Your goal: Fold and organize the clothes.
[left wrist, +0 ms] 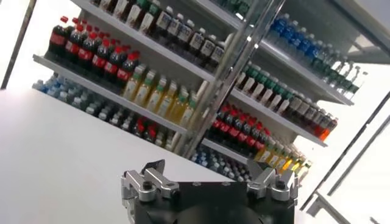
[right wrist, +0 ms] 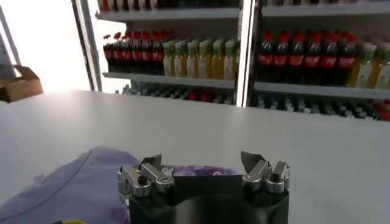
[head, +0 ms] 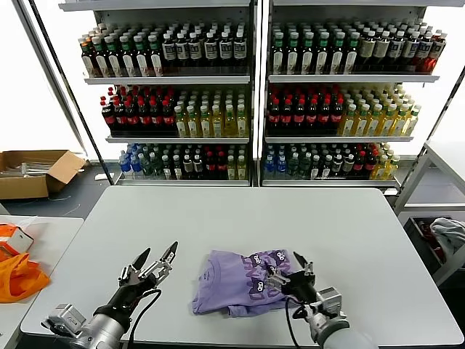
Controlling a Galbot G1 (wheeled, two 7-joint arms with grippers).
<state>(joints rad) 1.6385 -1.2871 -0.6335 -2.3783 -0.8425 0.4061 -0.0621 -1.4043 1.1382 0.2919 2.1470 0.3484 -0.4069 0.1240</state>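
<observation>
A lavender T-shirt point(head: 231, 285) lies folded into a rough rectangle near the front edge of the pale table point(head: 240, 218), its dark cartoon print facing up on the right side. My right gripper point(head: 285, 265) hovers open at the shirt's right edge, holding nothing. In the right wrist view the shirt point(right wrist: 79, 189) spreads under and beside that gripper point(right wrist: 201, 163), and its printed part shows between the spread jaws. My left gripper point(head: 158, 252) stands open above bare table, a short way left of the shirt. In its own view this gripper point(left wrist: 210, 173) points at the shelves, empty.
Tall shelves point(head: 251, 80) of bottled drinks stand behind the table. A low side table at the left carries bright orange fabric point(head: 18, 275). A cardboard box point(head: 33, 171) sits on the floor behind it. A pale grey cloth point(head: 450, 236) lies in a bin at the right.
</observation>
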